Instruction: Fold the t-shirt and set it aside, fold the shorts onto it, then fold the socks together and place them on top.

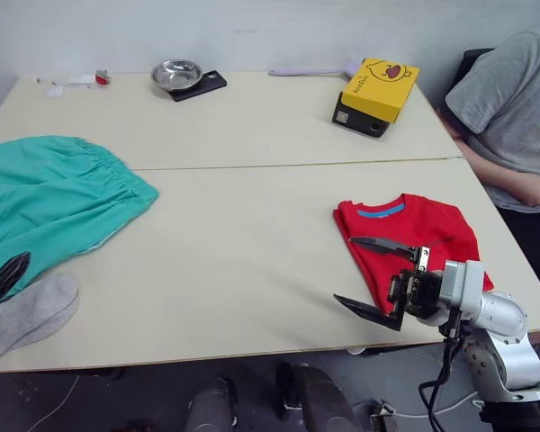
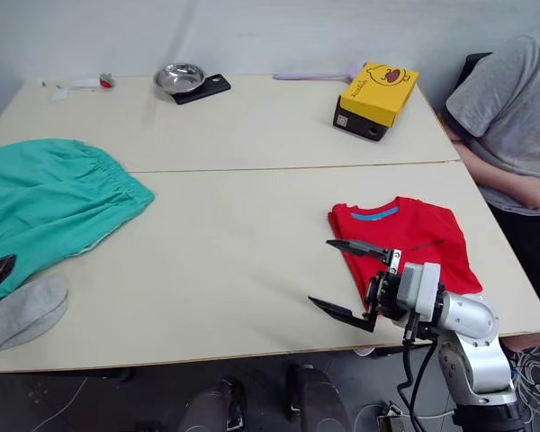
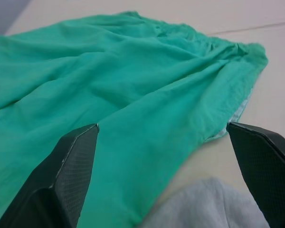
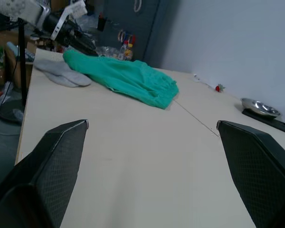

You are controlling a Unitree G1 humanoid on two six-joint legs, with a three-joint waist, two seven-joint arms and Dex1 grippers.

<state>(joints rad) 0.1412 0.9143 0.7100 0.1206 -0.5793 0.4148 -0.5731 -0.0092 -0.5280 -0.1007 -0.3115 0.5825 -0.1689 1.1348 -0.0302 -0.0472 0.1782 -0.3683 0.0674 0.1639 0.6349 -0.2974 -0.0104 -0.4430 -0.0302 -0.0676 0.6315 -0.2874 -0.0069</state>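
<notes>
T-shirt [image 1: 414, 241] lies folded at near right, my right pincer [image 1: 378, 278] spread empty beside it; next I'd drag the shorts [image 1: 49, 202] from far left, left pincer [image 3: 164, 161] agape over them, gripping the waistband evenly.

I see red t-shirt [image 1: 414, 238] (blue collar strip), teal-green shorts [image 1: 45, 202], lt grey socks [image 1: 27, 315], yellow box [image 1: 379, 88], beige table [image 1: 243, 252].

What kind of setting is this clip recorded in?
Probably a lab or office workroom, not a home: two plain tables pushed together, dark cabinets with cluttered gear behind, and a seated person beside the setup.
</notes>
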